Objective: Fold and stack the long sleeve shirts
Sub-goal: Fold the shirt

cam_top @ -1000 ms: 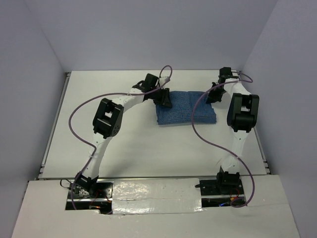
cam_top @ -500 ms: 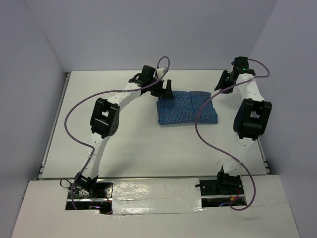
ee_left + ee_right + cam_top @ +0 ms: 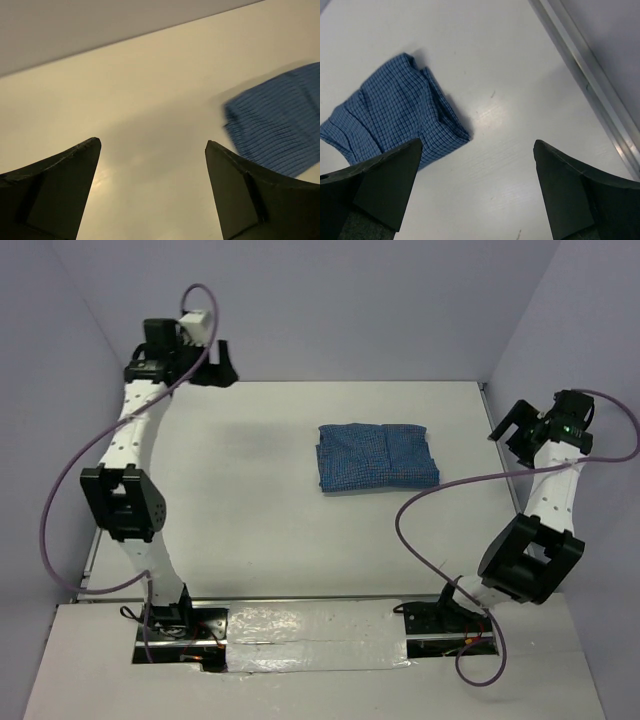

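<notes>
A blue finely checked long sleeve shirt [image 3: 376, 456] lies folded into a compact rectangle on the white table, towards the back middle. It also shows at the right edge of the left wrist view [image 3: 280, 125] and at the left of the right wrist view [image 3: 395, 115]. My left gripper [image 3: 218, 362] is raised high at the far left corner, open and empty, well away from the shirt. Over the table's right edge my right gripper [image 3: 508, 430] hangs open and empty too, to the right of the shirt.
The white table [image 3: 250, 530] is walled by pale panels at the back and sides. A metal rail [image 3: 590, 85] runs along its right edge, another along the left [image 3: 110, 490]. Purple cables [image 3: 440, 490] loop from both arms over the table.
Both grippers let go of the folded shirt, opened wide and pulled away: the left arm rose to the far left corner, the right swung out to the right edge. The shirt stayed put.
</notes>
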Controlling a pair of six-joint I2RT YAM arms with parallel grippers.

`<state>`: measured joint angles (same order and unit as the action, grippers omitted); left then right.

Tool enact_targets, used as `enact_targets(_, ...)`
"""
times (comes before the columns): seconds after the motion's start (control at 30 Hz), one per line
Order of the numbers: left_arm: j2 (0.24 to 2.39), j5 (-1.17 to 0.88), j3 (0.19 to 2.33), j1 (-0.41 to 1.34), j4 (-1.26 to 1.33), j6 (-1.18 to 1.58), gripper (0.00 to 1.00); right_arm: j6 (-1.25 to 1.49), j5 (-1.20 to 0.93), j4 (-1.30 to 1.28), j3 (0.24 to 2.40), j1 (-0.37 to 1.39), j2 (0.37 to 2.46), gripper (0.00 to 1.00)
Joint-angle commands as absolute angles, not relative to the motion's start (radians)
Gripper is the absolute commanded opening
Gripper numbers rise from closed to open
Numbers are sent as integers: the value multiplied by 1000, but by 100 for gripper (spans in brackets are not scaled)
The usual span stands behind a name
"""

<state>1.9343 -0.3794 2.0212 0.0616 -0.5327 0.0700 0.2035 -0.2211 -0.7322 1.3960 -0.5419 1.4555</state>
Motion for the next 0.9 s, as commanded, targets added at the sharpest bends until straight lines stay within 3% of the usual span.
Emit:
enact_targets(0.0,1872,-344,1880,-64,-623,11,99,202,-209,-747,1344,-558,1361,100)
enact_targets(0.13,1798,-267,1715,-175,-618,-92,99,203,-196,-706,1266,-569,1272,100)
enact_targets(0.33,1675,-147,1448,-199,-554,-140,99,189,-241,-710,1235,-574,1230,100)
enact_targets(0.87,1600,-132,1333,-206,-520,-126,99,181,-247,-683,1201,-575,1170,100)
